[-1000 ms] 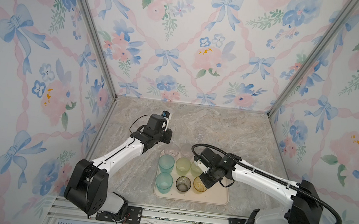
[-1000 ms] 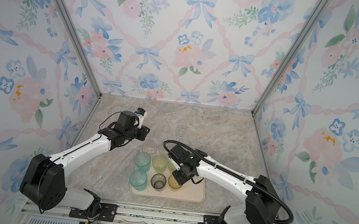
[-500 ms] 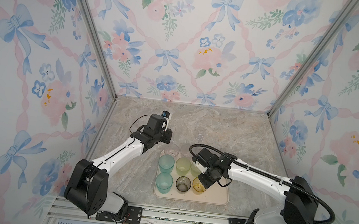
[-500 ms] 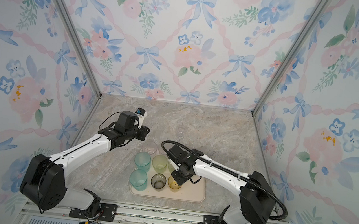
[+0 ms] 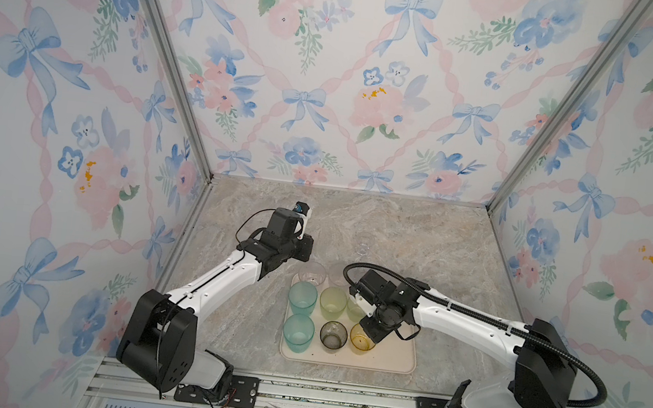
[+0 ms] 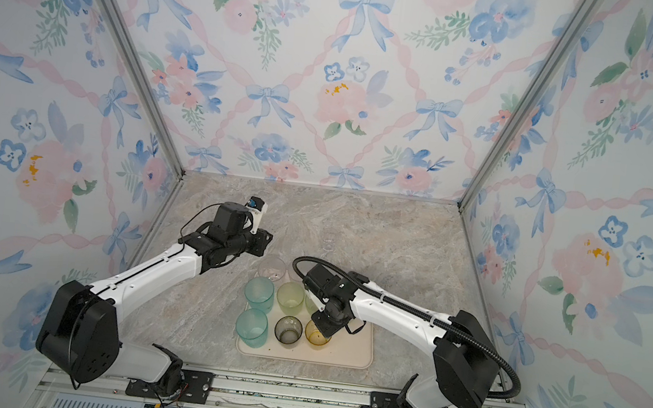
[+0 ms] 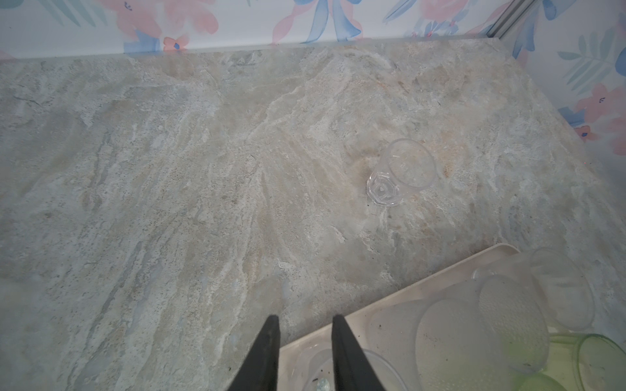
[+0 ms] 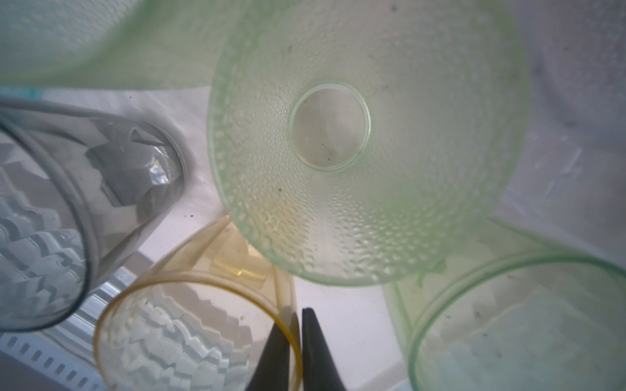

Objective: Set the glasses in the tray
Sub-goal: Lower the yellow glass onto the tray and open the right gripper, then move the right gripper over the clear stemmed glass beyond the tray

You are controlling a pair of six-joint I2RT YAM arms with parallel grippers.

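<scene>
Right gripper (image 8: 295,315), jaws barely apart, straddles the rim of the amber faceted translucent tumbler (image 8: 189,321) in the cream rectangular tray (image 5: 393,358); left gripper (image 7: 305,318) hovers parted and empty

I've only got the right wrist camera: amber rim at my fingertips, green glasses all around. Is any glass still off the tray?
Observer: Yes, the tiny clear glass stands alone on the table, beyond the tray.
Operator: Where's the left gripper?
Observer: The left gripper hovers over the tray's far left corner, above a frosted clear glass.
Operator: Room left in the tray?
Observer: Its right side is bare in both top views.
</scene>
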